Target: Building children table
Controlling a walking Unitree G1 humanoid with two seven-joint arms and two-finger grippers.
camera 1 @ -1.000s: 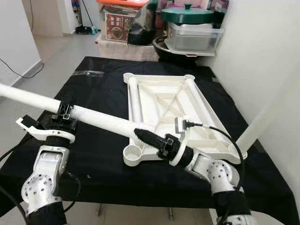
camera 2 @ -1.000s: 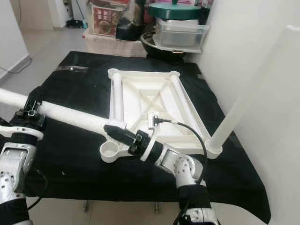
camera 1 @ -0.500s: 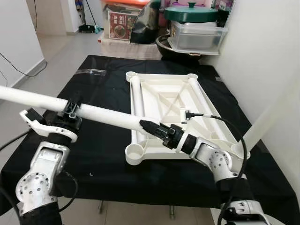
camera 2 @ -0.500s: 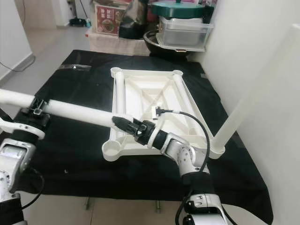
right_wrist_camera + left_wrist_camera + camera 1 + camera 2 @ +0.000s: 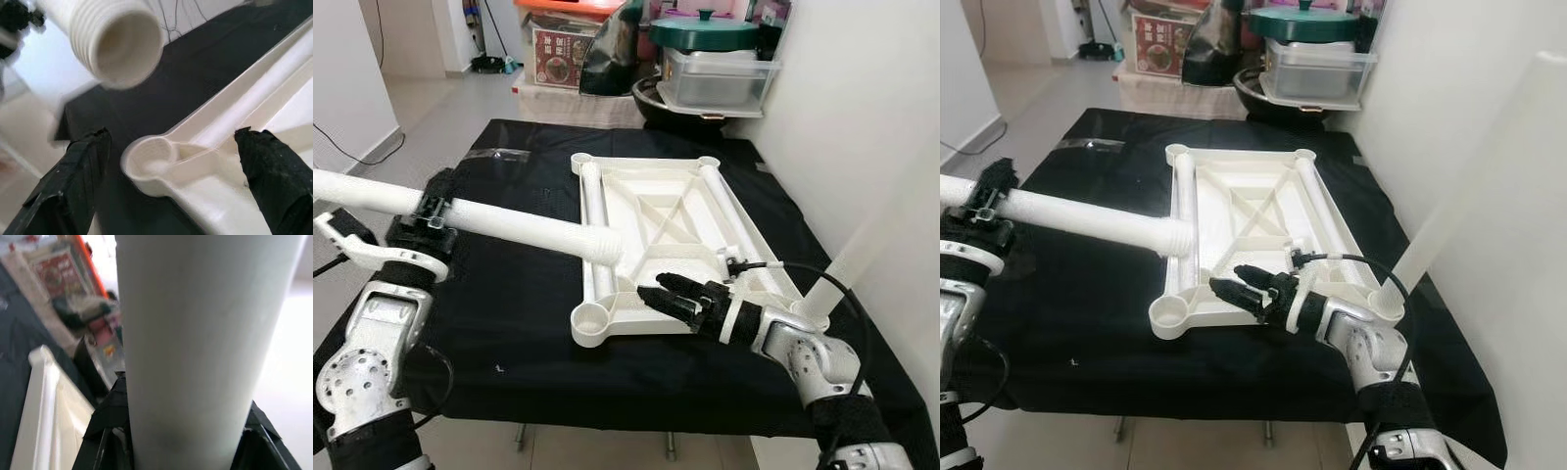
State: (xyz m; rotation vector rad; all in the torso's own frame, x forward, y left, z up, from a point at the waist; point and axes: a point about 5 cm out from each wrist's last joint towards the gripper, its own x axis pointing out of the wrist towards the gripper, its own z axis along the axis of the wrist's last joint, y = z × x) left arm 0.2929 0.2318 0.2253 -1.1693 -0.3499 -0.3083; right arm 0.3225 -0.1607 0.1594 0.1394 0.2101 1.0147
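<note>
1. Left eye view: left gripper point(image 5: 429, 213) clamped around white table leg point(image 5: 524, 227); its threaded end hangs above the upturned tabletop point(image 5: 666, 230) on the black cloth point(image 5: 509, 294).
2. Right eye view: right gripper point(image 5: 1232, 285) over the tabletop's near edge, holding nothing.
3. Right wrist view: fingers point(image 5: 73, 181) spread apart, corner socket point(image 5: 151, 156) between them.

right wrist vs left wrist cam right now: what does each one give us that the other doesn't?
Right wrist alone: the table leg's hollow threaded end, the empty corner socket below it, and the right gripper open above the black cloth. Left wrist alone: the left gripper shut on the leg's smooth shaft, with boxes and clutter behind. Both: the leg and the white tabletop.
</note>
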